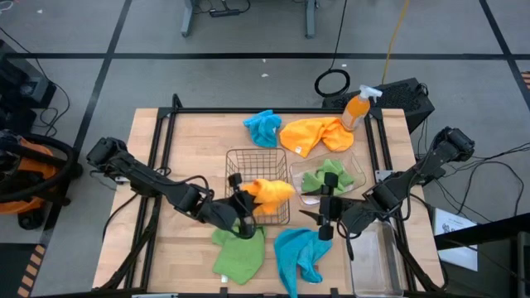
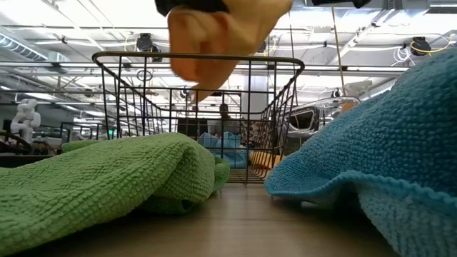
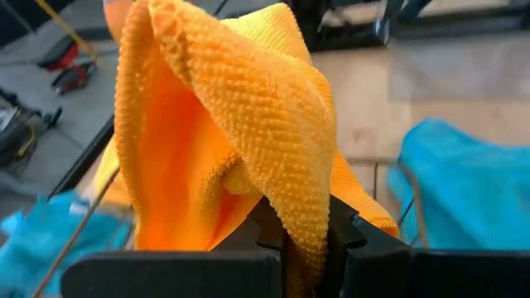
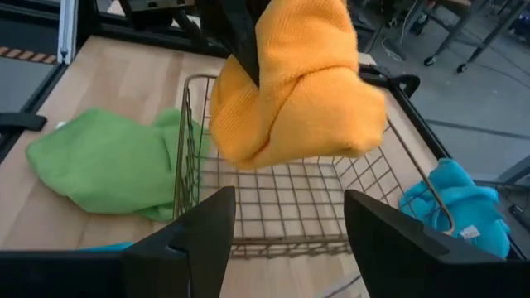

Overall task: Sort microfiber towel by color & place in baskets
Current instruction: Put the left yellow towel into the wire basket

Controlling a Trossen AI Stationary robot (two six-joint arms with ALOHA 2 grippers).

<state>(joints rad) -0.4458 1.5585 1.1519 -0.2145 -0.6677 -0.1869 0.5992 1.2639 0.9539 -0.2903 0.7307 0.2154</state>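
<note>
1. Orange towel point(image 1: 269, 194) hangs bunched from the left hand point(image 1: 245, 220), whose fingers are pressed together on the cloth — it dangles just above the copper wire basket point(image 1: 242, 160), over the near side.
2. Basket lies straight below the cloth, so the next move looks like a short drop down. The left hand is the nearer one.
3. Right hand point(image 4: 286, 228) is spread, holds nothing, and waits just beside the basket.
4. Green towel point(image 1: 328, 177) sits in the clear tub point(image 1: 358, 169).
5. Hard to see — the left fingertips are buried in cloth, and the basket floor under it is partly hidden.
</note>
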